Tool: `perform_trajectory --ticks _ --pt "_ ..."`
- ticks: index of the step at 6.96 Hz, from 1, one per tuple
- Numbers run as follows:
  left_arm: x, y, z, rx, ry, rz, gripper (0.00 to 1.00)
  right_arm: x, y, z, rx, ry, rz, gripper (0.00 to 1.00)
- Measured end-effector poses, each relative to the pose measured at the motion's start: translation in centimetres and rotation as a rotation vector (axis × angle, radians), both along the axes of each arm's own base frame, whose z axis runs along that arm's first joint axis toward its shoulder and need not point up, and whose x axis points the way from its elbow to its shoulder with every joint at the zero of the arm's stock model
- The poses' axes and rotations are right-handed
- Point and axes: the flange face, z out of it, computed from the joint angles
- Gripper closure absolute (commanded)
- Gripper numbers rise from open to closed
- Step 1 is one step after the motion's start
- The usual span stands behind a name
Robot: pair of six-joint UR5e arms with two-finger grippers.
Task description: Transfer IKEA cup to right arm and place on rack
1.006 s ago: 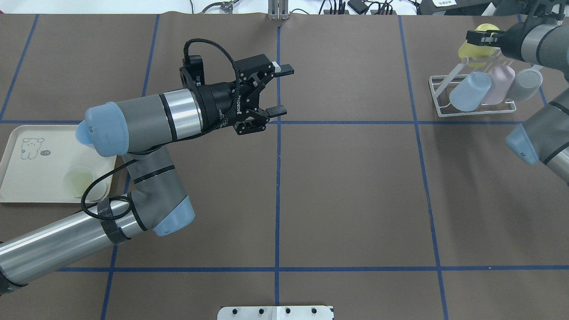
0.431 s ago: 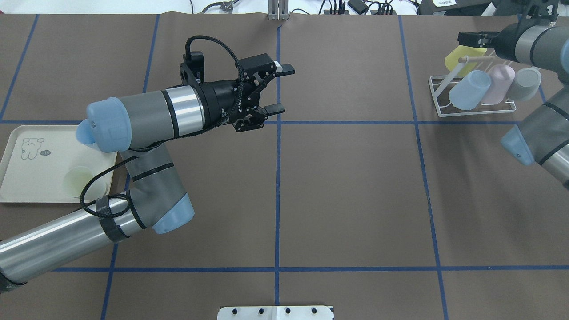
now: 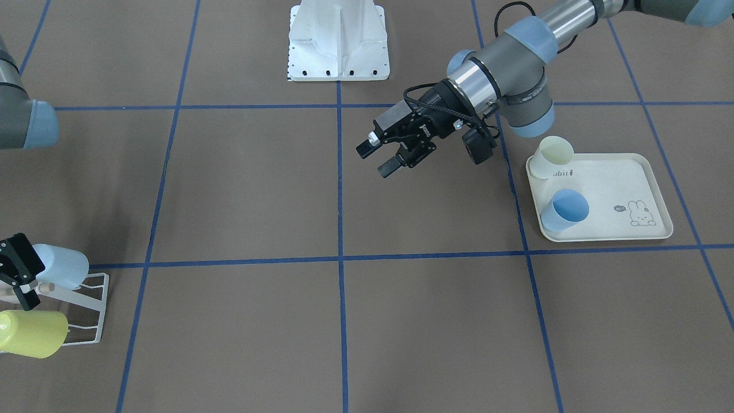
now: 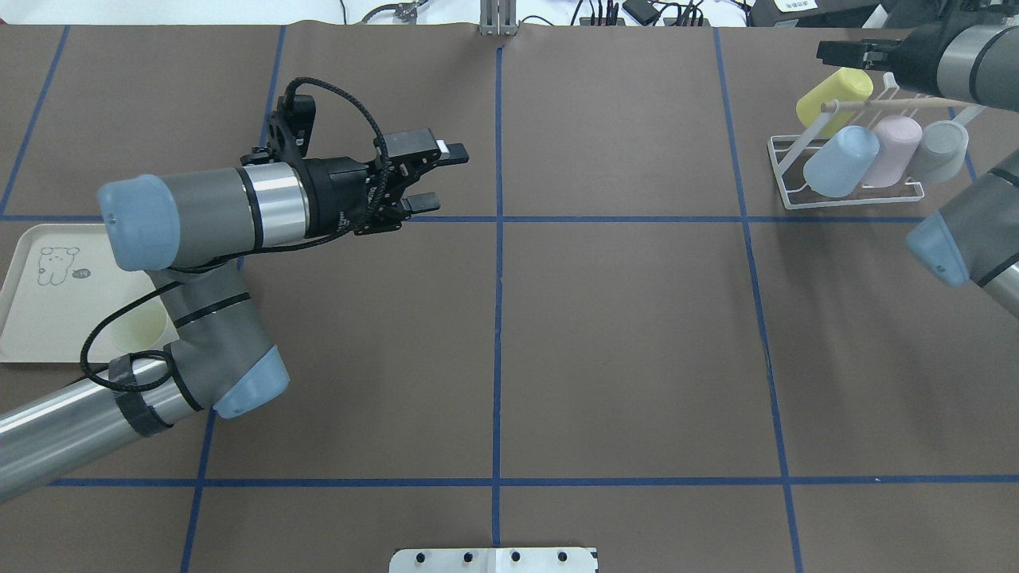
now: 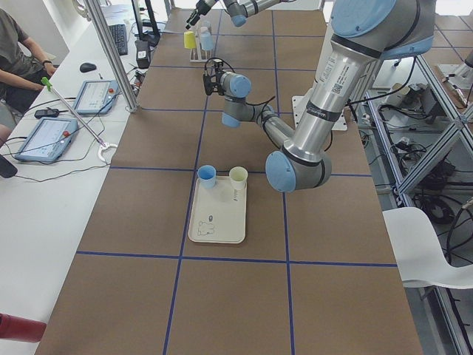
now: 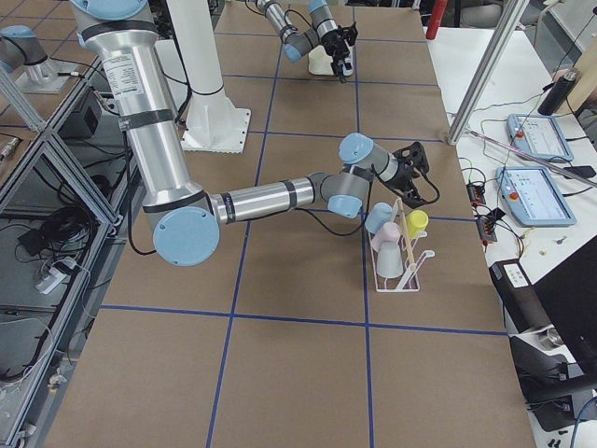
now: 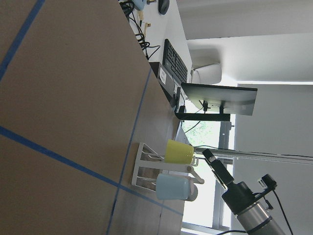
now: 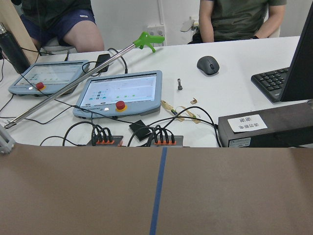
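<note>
The yellow IKEA cup (image 4: 832, 90) lies tilted on the far-left end of the white wire rack (image 4: 796, 199), under its wooden dowel; it also shows in the front-facing view as the yellow cup (image 3: 31, 332). My right gripper (image 4: 837, 53) hovers just beyond the cup, open and apart from it. A blue cup (image 4: 840, 163), a pink cup (image 4: 896, 147) and a grey cup (image 4: 941, 150) rest on the same rack. My left gripper (image 4: 442, 177) is open and empty above the table, left of centre.
A cream rabbit-print tray (image 3: 636, 172) on the robot's left holds a blue cup (image 3: 565, 209) and a cream cup (image 3: 553, 155). The left arm's elbow is beside that tray. Operators sit at a side bench with tablets (image 8: 122, 93).
The right gripper lowered the yellow cup onto the rack, let go and drew back. The left arm pulled back toward the tray side with its gripper still open.
</note>
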Motion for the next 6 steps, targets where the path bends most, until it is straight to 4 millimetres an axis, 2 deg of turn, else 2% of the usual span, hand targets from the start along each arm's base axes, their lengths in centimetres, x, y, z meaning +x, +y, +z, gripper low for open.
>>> perform_trajectory --ticks 2,3,4,5,6 --pt "-7.5 -2.8 6.7 0.158 -0.275 -0.065 0.02 1.3 2.5 -1.6 -0.025 -0.093 -0.024 0.01" --pt "-12.1 -3.7 9.5 0.235 -0.429 -0.098 0.02 1.6 3.7 -2.5 -0.043 -0.145 -0.042 0.01" --pt "-16.2 -3.8 11.8 0.295 -0.572 -0.118 0.02 1.7 4.6 -3.1 -0.059 -0.184 -0.062 0.01" --pt "-19.5 -2.6 14.8 0.342 -0.7 -0.117 0.02 1.7 5.0 -3.4 -0.069 -0.202 -0.078 0.01" --pt "-21.7 -0.9 18.2 0.348 -0.79 -0.094 0.02 1.6 5.2 -3.4 -0.074 -0.21 -0.087 0.01"
